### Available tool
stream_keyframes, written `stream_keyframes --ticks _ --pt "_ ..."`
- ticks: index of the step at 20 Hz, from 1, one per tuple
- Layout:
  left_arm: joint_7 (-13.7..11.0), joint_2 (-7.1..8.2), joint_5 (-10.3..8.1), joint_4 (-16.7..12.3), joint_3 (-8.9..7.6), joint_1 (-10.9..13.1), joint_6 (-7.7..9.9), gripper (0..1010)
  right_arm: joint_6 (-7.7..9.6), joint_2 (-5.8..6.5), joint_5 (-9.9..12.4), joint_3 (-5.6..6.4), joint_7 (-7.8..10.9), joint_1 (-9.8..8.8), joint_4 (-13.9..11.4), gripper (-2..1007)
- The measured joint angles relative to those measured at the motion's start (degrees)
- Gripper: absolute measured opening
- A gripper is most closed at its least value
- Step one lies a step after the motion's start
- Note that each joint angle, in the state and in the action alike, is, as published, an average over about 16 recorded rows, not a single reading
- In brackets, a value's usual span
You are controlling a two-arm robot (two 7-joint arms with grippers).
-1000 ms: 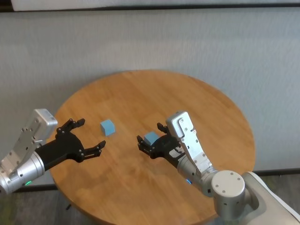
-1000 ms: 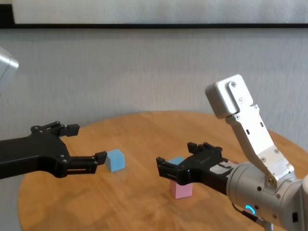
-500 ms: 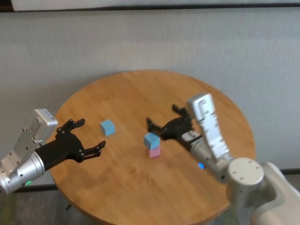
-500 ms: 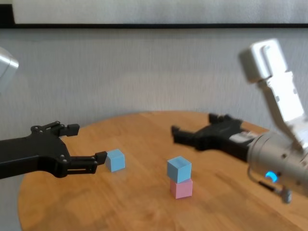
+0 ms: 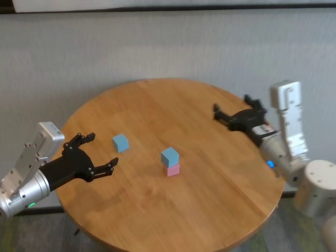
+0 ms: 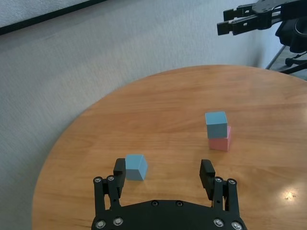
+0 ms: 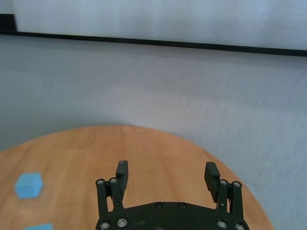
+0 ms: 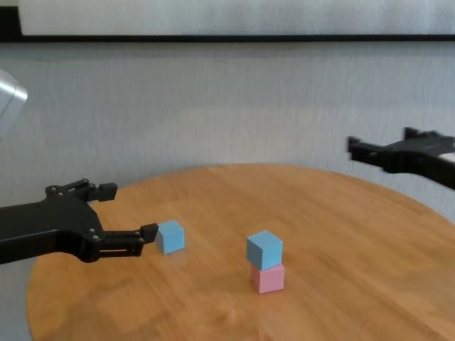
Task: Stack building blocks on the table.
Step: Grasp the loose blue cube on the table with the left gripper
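**One blue block left to stack**

The loose blue block (image 5: pixel 120 142) is placed near the table's (image 5: pixel 220 210) left edge, in front of the released left gripper (image 5: pixel 97 153). It should be grasped squarely and set centred on the two-block stack (image 5: pixel 170 161). The right gripper (image 5: pixel 234 110) is spread, empty.

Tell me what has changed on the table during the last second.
The right gripper let go of the blue block, leaving it on the pink block, and drew back to the table's right edge. The left gripper and the other blue block stayed put.
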Motion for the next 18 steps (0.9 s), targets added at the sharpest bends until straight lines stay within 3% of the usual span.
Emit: stream_keyframes --ticks 7,12,18 --pt "-0.02 0.02 0.05 -0.03 -0.01 0.03 -0.02 1001 1.10 2.34 1.41 3.01 -0.89 -0.31 -0.75 1004" --pt "0.01 0.16 0.36 -0.26 -0.21 0.35 -0.23 1001 1.63 3.10 1.39 3.51 -1.11 -0.70 -1.09 1004" --pt "0.02 0.23 0.91 0.33 -0.91 0.63 -0.91 1002 1.79 3.19 1.21 3.42 -1.16 -0.87 -1.19 1004"
